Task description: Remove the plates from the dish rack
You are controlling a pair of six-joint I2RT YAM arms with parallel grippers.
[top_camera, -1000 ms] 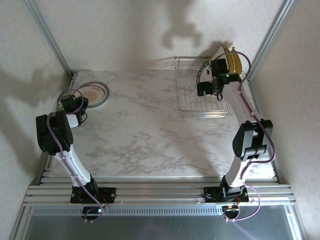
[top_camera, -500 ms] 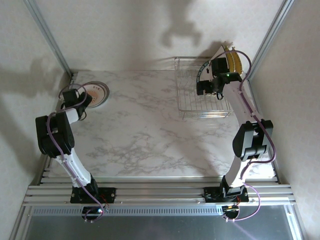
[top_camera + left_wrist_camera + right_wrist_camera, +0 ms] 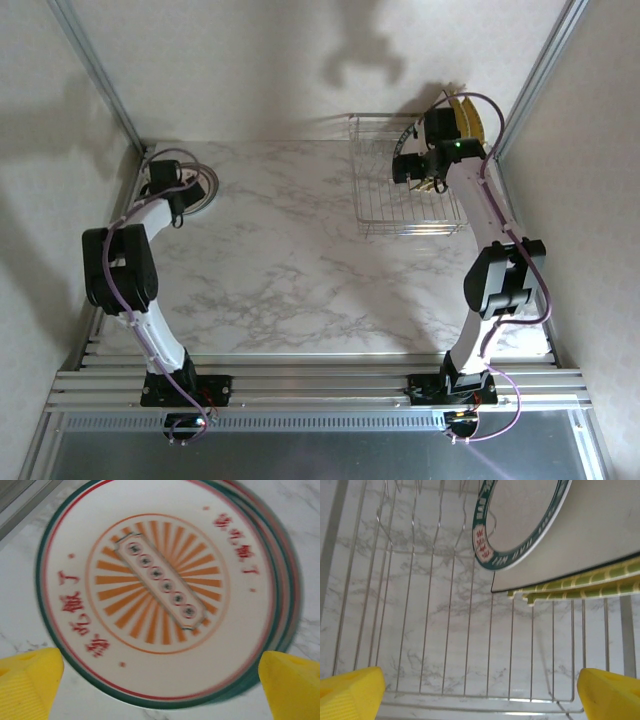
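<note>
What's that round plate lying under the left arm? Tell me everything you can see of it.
The round plate is white, glazed-looking, with a teal-green rim, a thin red ring, red characters and an orange sunburst around a slanted strip of small circles. It lies flat, face up, at the far left corner of the marble table. A second rim peeking out beside it suggests another plate beneath. The left claw hangs open above it, apparently not touching.

Red Chinese characters (image 3: pixel 76 614) stand on the flat plate (image 3: pixel 157 580) lying on the table (image 3: pixel 302 510): four curve down its left side, and more sit at its upper right (I can't read either group for sure). In the rack (image 3: pixel 445 630), the round plate (image 3: pixel 520 515) has white characters on its green rim and a red patch (image 3: pixel 482 544), all too small to read.
</note>
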